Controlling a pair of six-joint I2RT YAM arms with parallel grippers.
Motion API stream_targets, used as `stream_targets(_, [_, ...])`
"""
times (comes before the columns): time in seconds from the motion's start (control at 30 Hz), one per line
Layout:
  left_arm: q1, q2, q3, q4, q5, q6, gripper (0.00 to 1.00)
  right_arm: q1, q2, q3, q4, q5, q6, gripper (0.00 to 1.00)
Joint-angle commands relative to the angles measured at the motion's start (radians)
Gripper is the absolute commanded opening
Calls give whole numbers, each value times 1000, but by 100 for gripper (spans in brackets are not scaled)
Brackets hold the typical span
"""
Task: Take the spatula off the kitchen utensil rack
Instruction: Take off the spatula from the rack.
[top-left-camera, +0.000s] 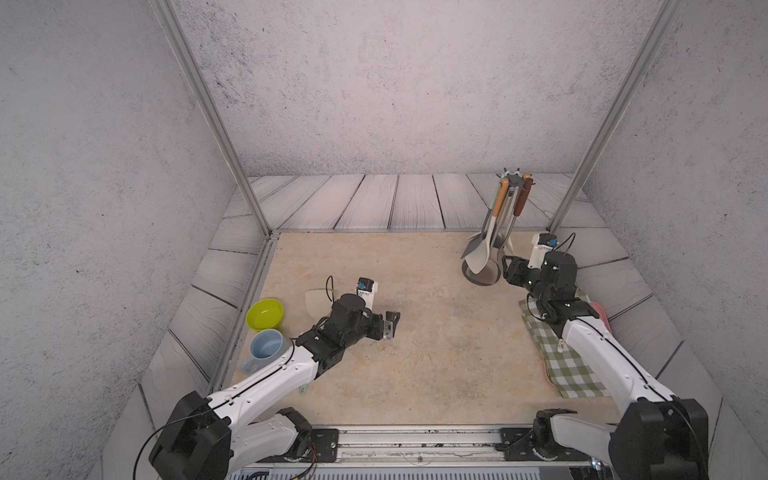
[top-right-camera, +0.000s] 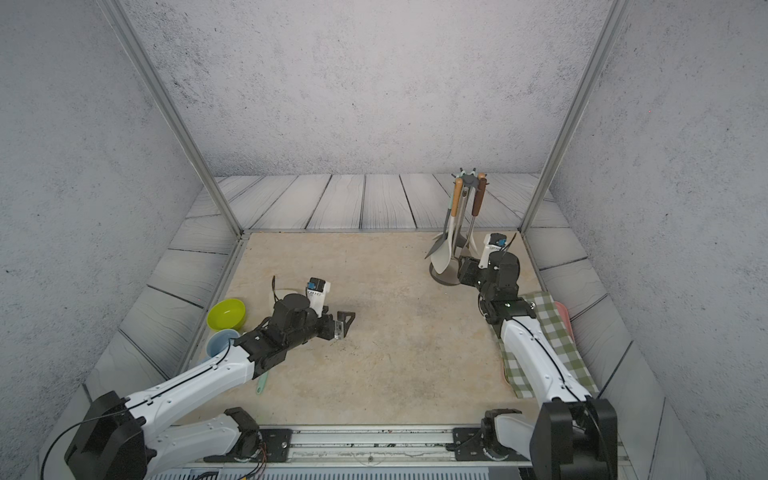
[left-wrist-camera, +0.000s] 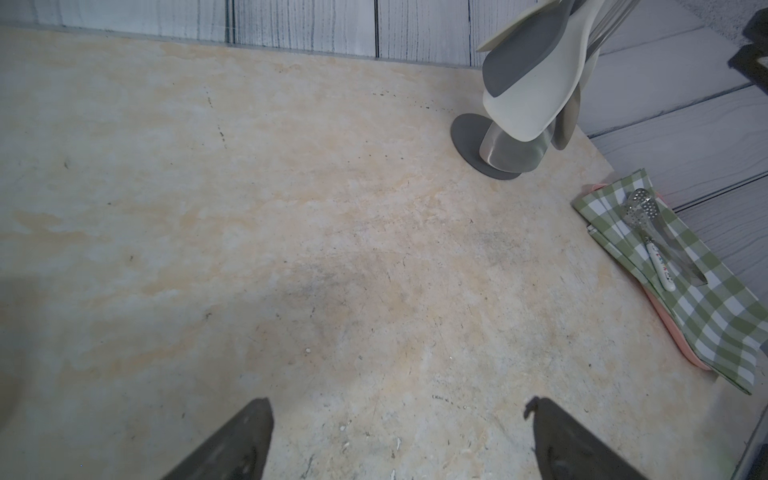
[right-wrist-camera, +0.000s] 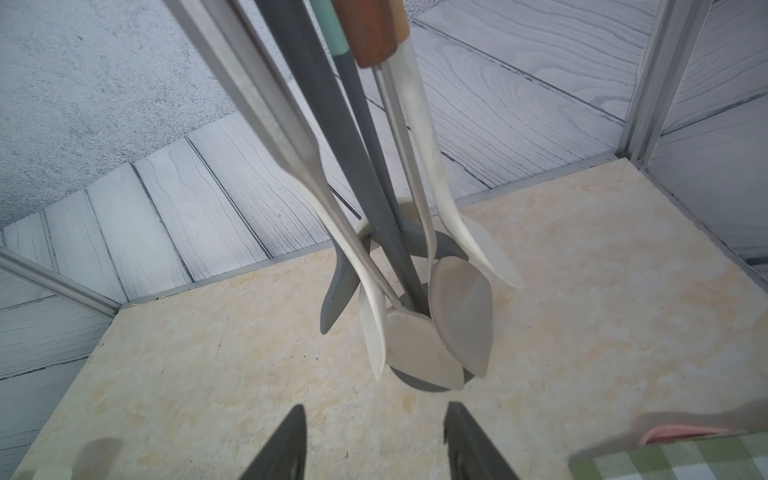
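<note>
Nearest the camera, the metal rail (top-left-camera: 415, 436) carrying both arms is seen along the front edge of the table (top-left-camera: 415, 374). The kitchen utensil rack (top-left-camera: 471, 276) is stood upright near the table's far corner on the robot's right. The right claw (top-left-camera: 508, 270) is held up, well higher than the rack's round base and apart from it. In the right wrist view its fingers (right-wrist-camera: 286, 444) are seen partly parted, with nothing between them. The spatula (top-left-camera: 481, 257), white-bladed with a pale wooden handle, is hung from the rack's crown of hooks. Its blade is just above the base, on the side away from the right claw, beside a grey turner (top-left-camera: 473, 246) and a steel utensil (left-wrist-camera: 511, 153). The left claw (top-left-camera: 391, 325) is held wide open and empty over bare table, well apart from the rack, toward the robot's left. Farther from the rack that way, a lime-green bowl (top-left-camera: 264, 313) and a blue mug (top-left-camera: 266, 347) are placed just beside each other. Nearer the robot than the rack, a green checked cloth (top-left-camera: 569, 365) is spread under the right arm, and a slotted spoon (left-wrist-camera: 642, 205) is laid on it.
</note>
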Motion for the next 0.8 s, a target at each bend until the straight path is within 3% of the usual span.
stream_targets(0.0, [-3, -26, -6, 17, 3, 14, 99, -8, 81, 73, 91, -63, -58, 46])
stream_targets(0.23, [-4, -42, -20, 29, -4, 13, 99, -14, 253, 163, 201, -79, -133, 46])
stream_targets(0.37, [-4, -45, -22, 31, -4, 14, 99, -16, 328, 231, 205, -108, -174, 38])
stream_targets(0.53, [-4, -46, -24, 33, -9, 14, 99, -15, 358, 258, 217, -91, -201, 36])
stream_targets(0.77, [-3, -37, -25, 40, -6, 14, 99, -16, 389, 279, 230, -97, -246, 26])
